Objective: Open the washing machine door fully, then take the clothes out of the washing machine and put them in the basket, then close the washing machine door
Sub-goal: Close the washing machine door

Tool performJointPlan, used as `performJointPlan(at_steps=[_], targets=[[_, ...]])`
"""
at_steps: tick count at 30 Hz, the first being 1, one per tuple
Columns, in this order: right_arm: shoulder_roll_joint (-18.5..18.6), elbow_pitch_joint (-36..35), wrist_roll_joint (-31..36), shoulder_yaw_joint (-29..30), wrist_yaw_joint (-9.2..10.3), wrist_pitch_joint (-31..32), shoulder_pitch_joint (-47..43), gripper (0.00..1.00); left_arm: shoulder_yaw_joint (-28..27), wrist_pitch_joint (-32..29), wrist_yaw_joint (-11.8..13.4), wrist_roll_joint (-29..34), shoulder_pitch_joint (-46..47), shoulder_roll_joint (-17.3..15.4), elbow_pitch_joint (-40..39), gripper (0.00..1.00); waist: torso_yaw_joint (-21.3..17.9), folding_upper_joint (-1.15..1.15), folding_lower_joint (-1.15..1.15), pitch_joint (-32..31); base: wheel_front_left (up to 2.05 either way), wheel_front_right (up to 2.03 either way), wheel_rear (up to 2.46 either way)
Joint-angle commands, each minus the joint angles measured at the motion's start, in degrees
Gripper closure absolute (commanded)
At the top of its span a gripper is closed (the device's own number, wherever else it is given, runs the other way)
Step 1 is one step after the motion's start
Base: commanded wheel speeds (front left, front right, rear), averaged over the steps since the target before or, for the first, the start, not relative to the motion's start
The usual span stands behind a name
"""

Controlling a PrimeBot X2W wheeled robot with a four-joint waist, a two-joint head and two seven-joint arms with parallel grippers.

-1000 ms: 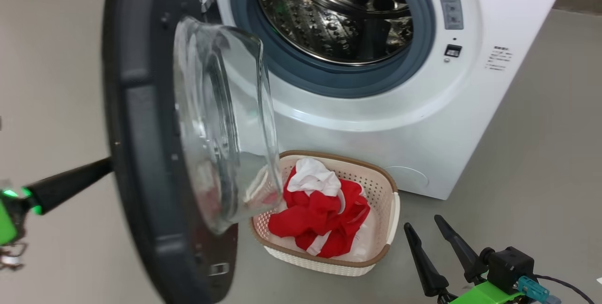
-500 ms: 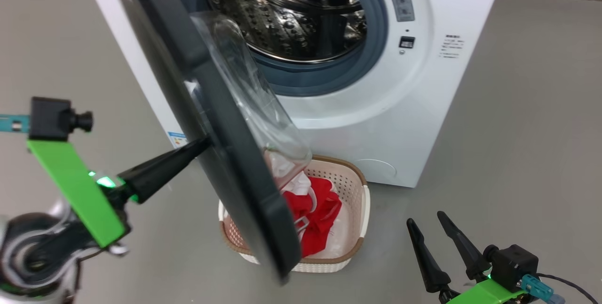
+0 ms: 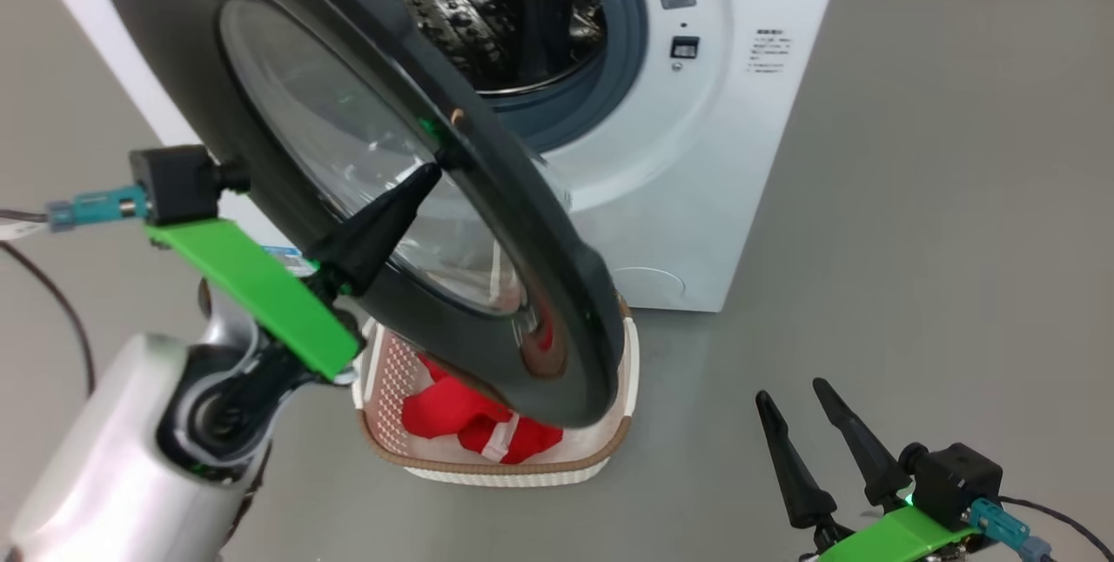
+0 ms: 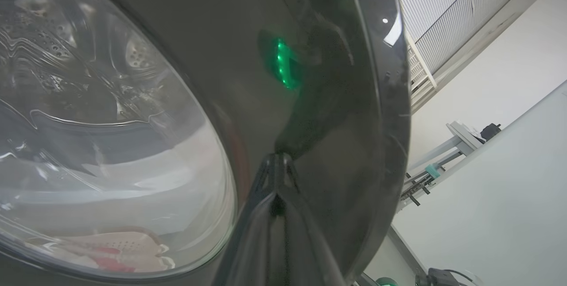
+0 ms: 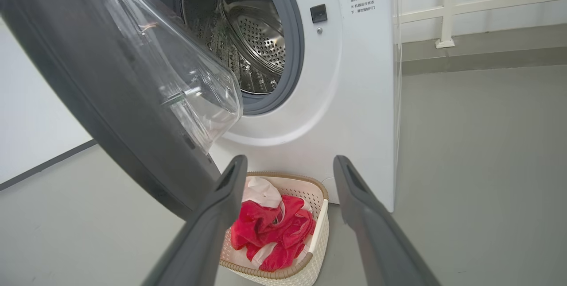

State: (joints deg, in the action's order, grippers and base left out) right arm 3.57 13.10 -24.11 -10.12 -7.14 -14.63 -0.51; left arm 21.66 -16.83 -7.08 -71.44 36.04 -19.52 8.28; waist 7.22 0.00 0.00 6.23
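The washing machine door (image 3: 566, 301) stands partway across the opening of the washing machine (image 3: 696, 197), hinged at the machine's left and angled so that its glossy outer face looks toward the near left, while its lower edge hangs over the basket (image 3: 496, 468). The left hand (image 3: 428, 172) is clenched with nothing between its fingers, and their joined tip presses on that outer face; in the left wrist view the left hand (image 4: 277, 158) meets the black rim of the door (image 4: 336, 100) just right of the clear window, touching its own reflection there. Behind the door the steel drum (image 3: 487, 31) and the grey gasket (image 3: 628, 40) show in the right part of the opening, and no fabric can be seen in the part of the drum that is visible. The clothes (image 3: 452, 414) lie bunched in the basket, red with white stripes, partly hidden by the door's rim in the head view. The basket sits on the grey floor (image 3: 914, 284) close in front of the machine. From the right wrist view the clothes (image 5: 274, 233) sit in the basket (image 5: 321, 228) below the door (image 5: 88, 78), whose glass bowl bulges toward the machine (image 5: 354, 100) and its drum (image 5: 257, 38). The right hand (image 3: 790, 392) is released, its two fingers spread and holding nothing, low at the near right above the floor and well apart from the machine; in its own view the right hand (image 5: 290, 164) points toward the basket
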Motion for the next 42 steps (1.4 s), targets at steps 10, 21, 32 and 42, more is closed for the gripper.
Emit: performJointPlan(at_steps=[10,21,32,42], targets=[[-0.14,-1.71,0.61,-1.25,-0.35,-0.37,3.36,0.00,6.70,14.97,-0.41,1.68,10.50,-0.79,9.84,1.00,-4.38,0.00,0.00,2.48,0.00,0.00,0.00],[-0.51,-1.90,0.32,-1.67,-0.35,-0.37,5.00,0.00,13.93,26.56,-0.41,-1.39,19.62,-2.03,19.26,1.00,-9.58,0.00,0.00,5.11,0.00,0.00,0.00],[-0.66,-2.42,-0.34,-2.14,-0.35,-0.37,6.50,0.00,17.51,30.66,-0.41,-2.91,26.15,-3.30,26.27,1.00,-13.10,0.00,0.00,7.56,0.00,0.00,0.00],[-0.68,-2.88,-1.65,-2.24,-0.35,-0.37,7.38,0.00,18.12,31.75,-0.41,-3.13,30.18,-4.23,32.72,1.00,-15.07,0.00,0.00,8.82,0.00,0.00,0.00]])
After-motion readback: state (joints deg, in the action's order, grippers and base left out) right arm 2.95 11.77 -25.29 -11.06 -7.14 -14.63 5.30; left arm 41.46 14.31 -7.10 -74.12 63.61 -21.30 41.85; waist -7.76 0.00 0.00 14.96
